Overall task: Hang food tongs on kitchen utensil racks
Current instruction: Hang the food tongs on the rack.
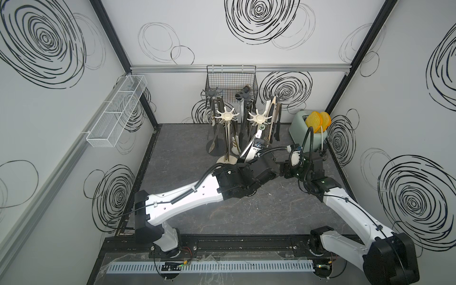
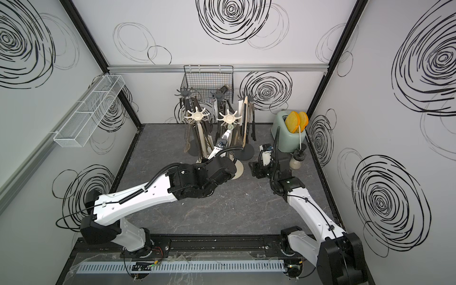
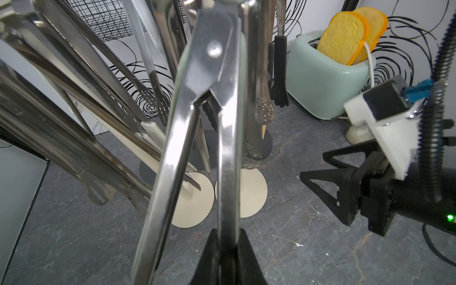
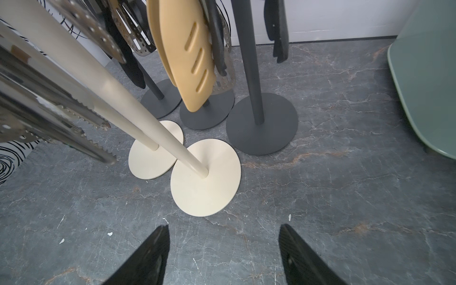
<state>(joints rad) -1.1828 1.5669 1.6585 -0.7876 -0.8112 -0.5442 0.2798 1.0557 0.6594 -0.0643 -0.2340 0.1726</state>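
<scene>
left gripper [image 3: 227,243] is clenching on the held tongs [image 3: 212,74]. one steel arm is running down between the two black fingers [image 3: 247,255] and is being pinched there. the other arm is splaying off outside the fingers, not touching them. the grip is sitting low on that arm, well away from the hinge. the hinge end with its pale green cap is pointing up and is lying just beside the hook star of a cream rack [image 1: 258,119]. cannot tell if it is catching a hook. the racks [image 2: 197,117] are standing bunched at the middle of the surface's [image 1: 271,217] back edge, disc bases touching or nearly so, with other tongs [image 3: 262,74] hanging from the hooks. right gripper [image 4: 224,246] is hovering with fingers spread wide and nothing between them, over bare surface in front of the cream bases. a pale green toaster [image 1: 299,125] is sitting in the back right corner.
</scene>
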